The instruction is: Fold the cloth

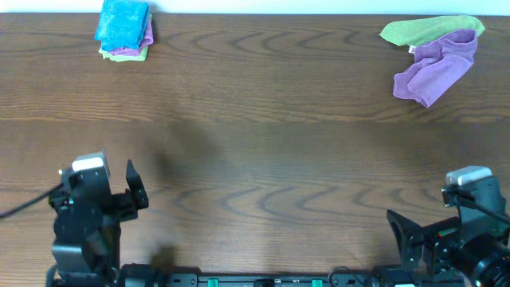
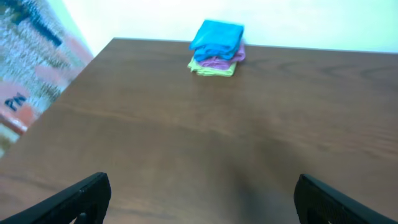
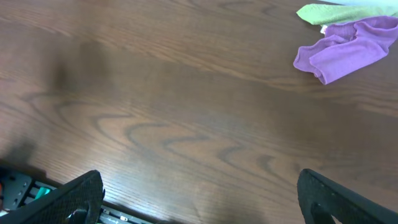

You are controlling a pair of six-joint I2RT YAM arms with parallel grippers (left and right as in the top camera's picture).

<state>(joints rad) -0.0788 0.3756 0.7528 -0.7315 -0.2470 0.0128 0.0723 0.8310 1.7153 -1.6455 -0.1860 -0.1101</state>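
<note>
Located the cloth [image 1: 123, 20] at the far left corner of the table [image 1: 255, 143], folded, topping a small stack. Noted a folded purple cloth [image 2: 219, 61] directly beneath and a folded lime-green cloth [image 2: 211, 70] at the bottom. Observed the left hand [image 2: 202, 190] released, fingers spread wide, grasping nothing, near the front edge and well apart from the stack. Observed the right hand [image 3: 199, 186] likewise released and bare, front right. Recorded a loose purple cloth [image 1: 437, 68] crumpled at far right, touching a loose lime-green cloth [image 1: 430, 30].
</note>
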